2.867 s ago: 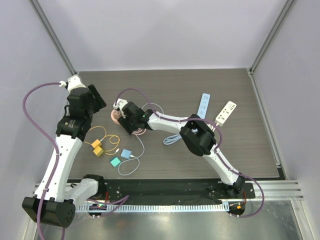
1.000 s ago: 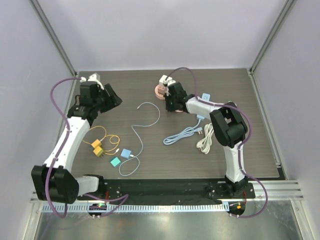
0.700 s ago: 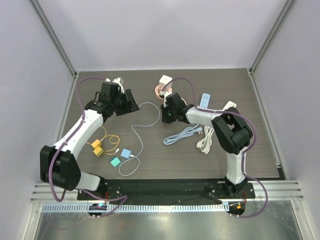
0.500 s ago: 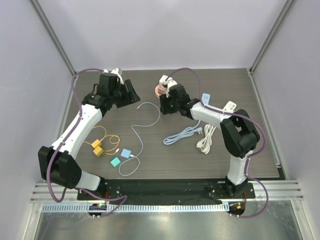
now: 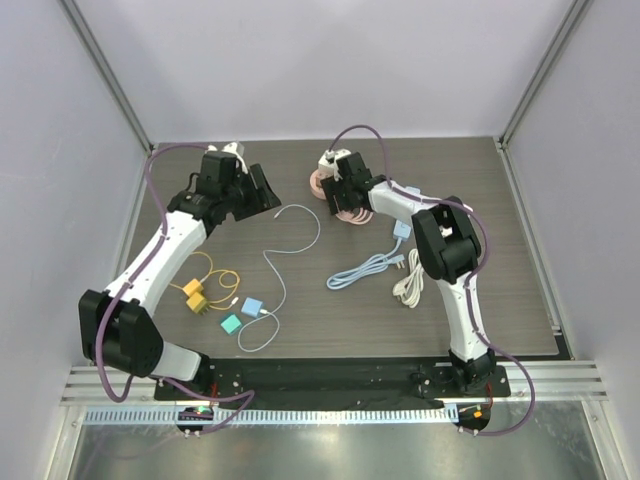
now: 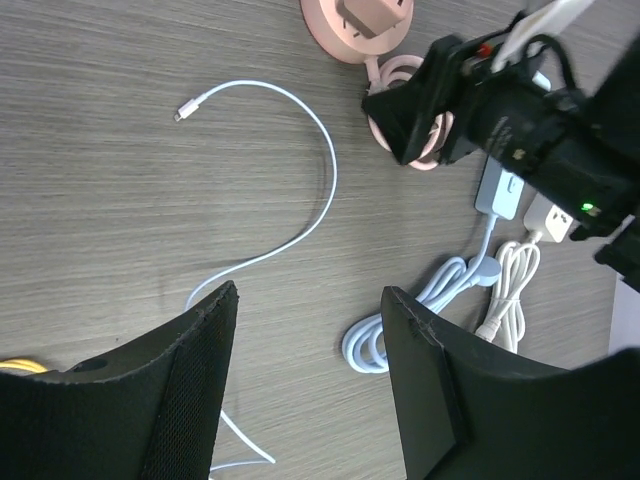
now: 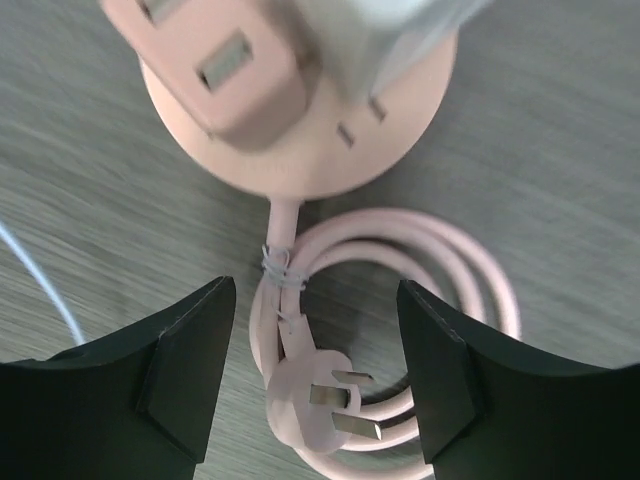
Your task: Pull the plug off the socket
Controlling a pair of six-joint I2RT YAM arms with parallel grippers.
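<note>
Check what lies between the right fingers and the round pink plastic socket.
The pink socket's own coiled, tied pink cord, its plug end lying loose, fills that stretch; the right wrist view shows it.

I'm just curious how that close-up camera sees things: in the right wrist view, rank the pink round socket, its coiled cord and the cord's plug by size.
Largest: round socket, though cropped at the top.
Next: coiled cord, slightly smaller.
Smallest: cord's plug, clearly.

plug [image 7: 220,60] on socket [image 7: 310,165], cord [image 7: 400,228] coiled beside
</note>
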